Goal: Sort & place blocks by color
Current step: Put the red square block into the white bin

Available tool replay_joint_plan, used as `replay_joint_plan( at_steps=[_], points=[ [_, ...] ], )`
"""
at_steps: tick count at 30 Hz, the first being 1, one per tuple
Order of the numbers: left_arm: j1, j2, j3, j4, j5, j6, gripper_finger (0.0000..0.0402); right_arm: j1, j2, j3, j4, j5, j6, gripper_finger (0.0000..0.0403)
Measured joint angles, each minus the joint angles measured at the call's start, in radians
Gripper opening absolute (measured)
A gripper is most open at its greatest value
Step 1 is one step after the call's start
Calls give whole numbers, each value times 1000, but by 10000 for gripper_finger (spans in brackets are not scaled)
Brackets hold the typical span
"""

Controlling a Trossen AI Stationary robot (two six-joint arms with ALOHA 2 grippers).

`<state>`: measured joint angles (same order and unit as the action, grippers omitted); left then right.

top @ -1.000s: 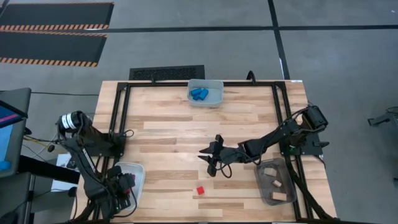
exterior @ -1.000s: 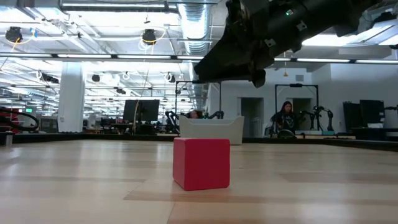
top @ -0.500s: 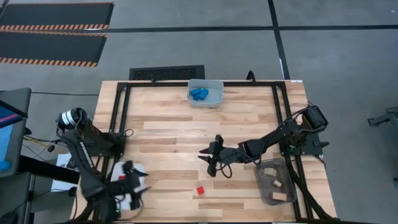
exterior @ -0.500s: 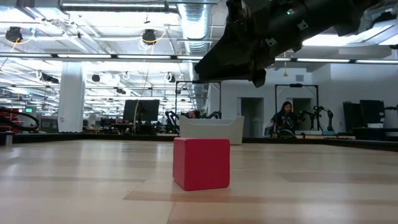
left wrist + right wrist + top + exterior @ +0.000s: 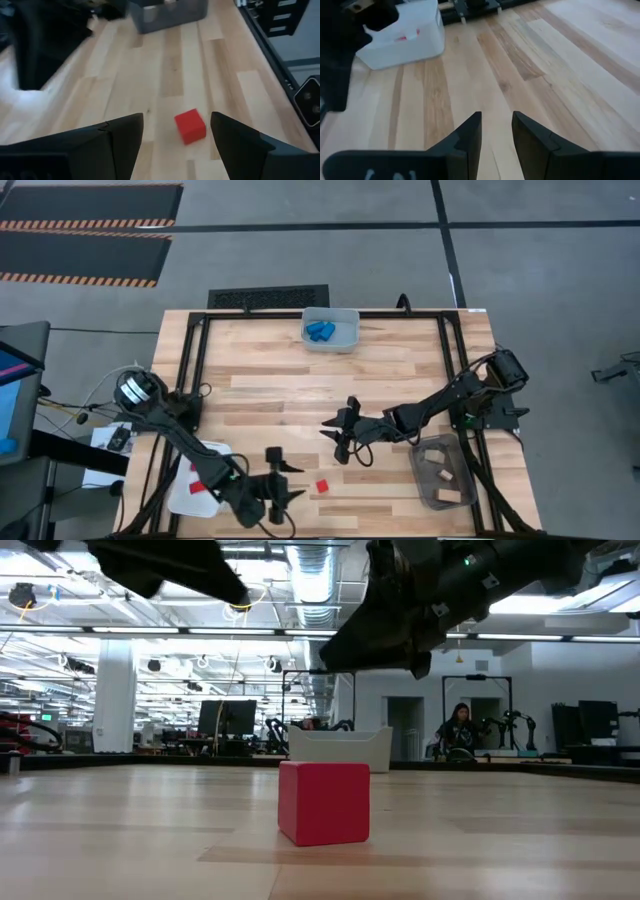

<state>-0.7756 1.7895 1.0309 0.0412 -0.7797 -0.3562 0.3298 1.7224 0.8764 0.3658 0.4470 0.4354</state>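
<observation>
One red block point(image 5: 322, 486) lies flat on the bare wood near the table's near edge; it also shows in the low view point(image 5: 323, 802) and the left wrist view point(image 5: 190, 126). My left gripper point(image 5: 288, 480) hovers open just left of it, slanting down toward it. In the left wrist view the block lies ahead of the left gripper point(image 5: 175, 121), untouched. My right gripper point(image 5: 335, 438) hangs over the table's middle, its fingers point(image 5: 496, 131) a little apart with nothing between them. Blue blocks point(image 5: 320, 331) lie in the far bin, tan blocks point(image 5: 440, 475) in the right bin.
A white bin point(image 5: 200, 475) holding red pieces stands at the near left, under my left arm. A pale bin point(image 5: 330, 328) sits at the far edge, and a grey bin point(image 5: 443, 470) at the near right. A black frame point(image 5: 195, 370) runs along the table's sides.
My left gripper has swung from above the white bin toward the table's right, coming close to the red block. It has turned from pointing down to slanting forward. The red block has not moved.
</observation>
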Motion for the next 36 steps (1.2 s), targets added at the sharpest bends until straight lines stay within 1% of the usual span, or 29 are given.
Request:
replay_joint_plan(
  at_steps=[2,8,12,14,17,19,21,24,28,31,33,36],
  points=[
    [10,13,0,25,17,11,224,0,-4,3,-9,1,1,134],
    [5,10,-1,23,42,14,224,27,-63,2,-89,-10,-17,134],
    [-16,7,-1,16,33,18,224,68,-98,0,-92,-129,-83,134],
    [-24,7,-1,17,12,20,224,97,-106,14,-81,-156,-105,134],
    [-33,7,-1,17,-53,32,224,147,-62,61,-77,-158,-155,134],
    [-36,7,-1,17,-91,44,224,181,6,103,-76,-158,-195,137],
    [-37,7,-1,17,-101,49,224,216,74,136,-91,-157,-231,145],
    [-37,7,-1,17,-100,49,224,250,159,197,-87,-139,-251,168],
    [-37,7,-1,17,-99,50,224,258,229,256,-114,-98,-255,217],
    [-36,7,-1,16,-99,60,224,245,253,288,-151,-105,-229,248],
    [-36,7,-1,13,-99,61,224,235,262,294,-189,-106,-199,257],
    [-32,7,0,-6,-99,53,224,221,264,293,-221,-124,-172,259]
  ],
)
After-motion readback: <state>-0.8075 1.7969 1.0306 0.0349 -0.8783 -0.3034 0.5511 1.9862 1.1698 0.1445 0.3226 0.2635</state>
